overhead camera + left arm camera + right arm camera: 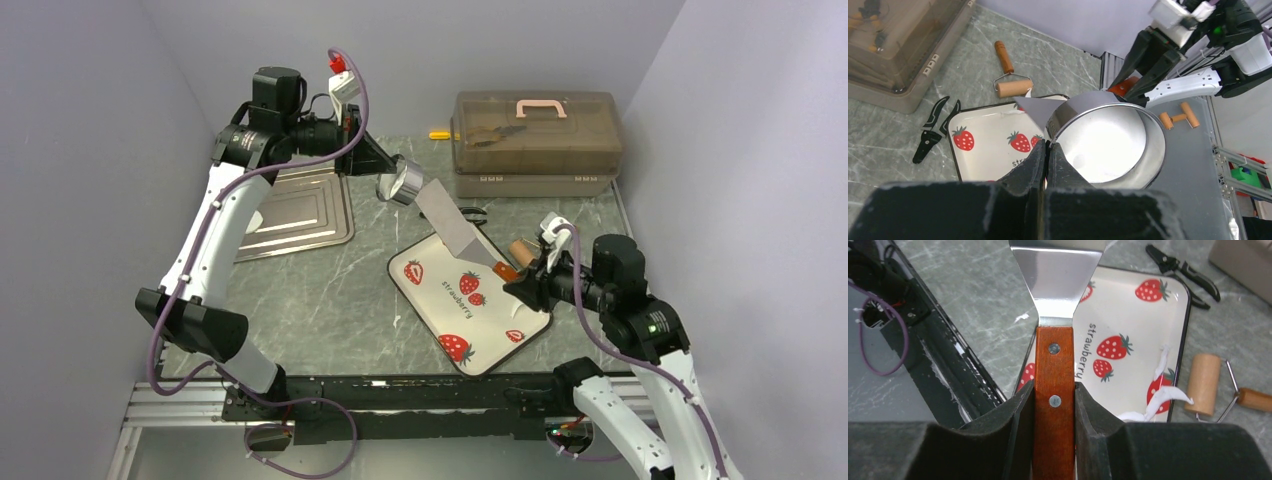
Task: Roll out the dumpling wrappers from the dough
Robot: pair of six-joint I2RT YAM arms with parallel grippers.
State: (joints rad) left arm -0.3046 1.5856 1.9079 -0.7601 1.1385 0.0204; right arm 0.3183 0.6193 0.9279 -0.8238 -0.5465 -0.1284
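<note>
Gently ease spatula against steel ring cutter at eleven o'clock of strawberry tray, with left gripper pinching its rim, right gripper clamping the handle.

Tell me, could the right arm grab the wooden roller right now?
Probably not yet: the right pincer is shut on the spatula handle. The roller itself lies uncovered beside the strawberry tray.

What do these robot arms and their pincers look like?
Both arms, the left arm and right arm, have white tubular links with chunky black joints. A purple cable runs along each. The left gripper and right gripper have two black, wedge-shaped fingers. A green light glows on the right arm.
</note>
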